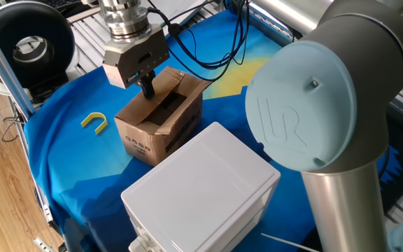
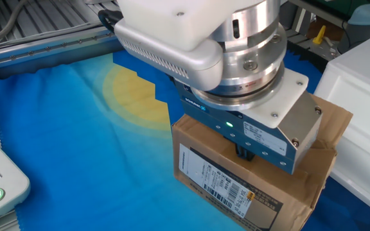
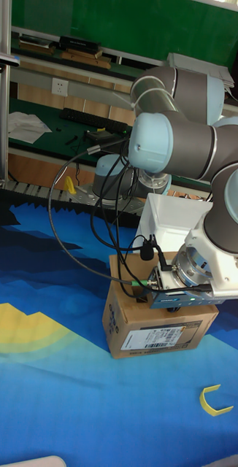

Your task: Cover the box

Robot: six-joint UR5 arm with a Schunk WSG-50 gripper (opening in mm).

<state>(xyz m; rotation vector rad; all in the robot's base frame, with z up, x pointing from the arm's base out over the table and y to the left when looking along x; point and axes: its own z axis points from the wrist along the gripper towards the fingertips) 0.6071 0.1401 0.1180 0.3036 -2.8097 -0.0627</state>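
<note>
Brown cardboard box stood on blue-and-yellow cloth over the tabletop, just beside white plastic box. Top not yet fully closed: a dark slot showed between flaps, far flap raised. Black print on one side, shipping label on another. End effector hung right over the box, dark fingers together, tips at the flap by the slot; nothing seen between them, contact with cardboard impossible to tell. Small yellow U-shaped piece lay on cloth, apart from the box.
</note>
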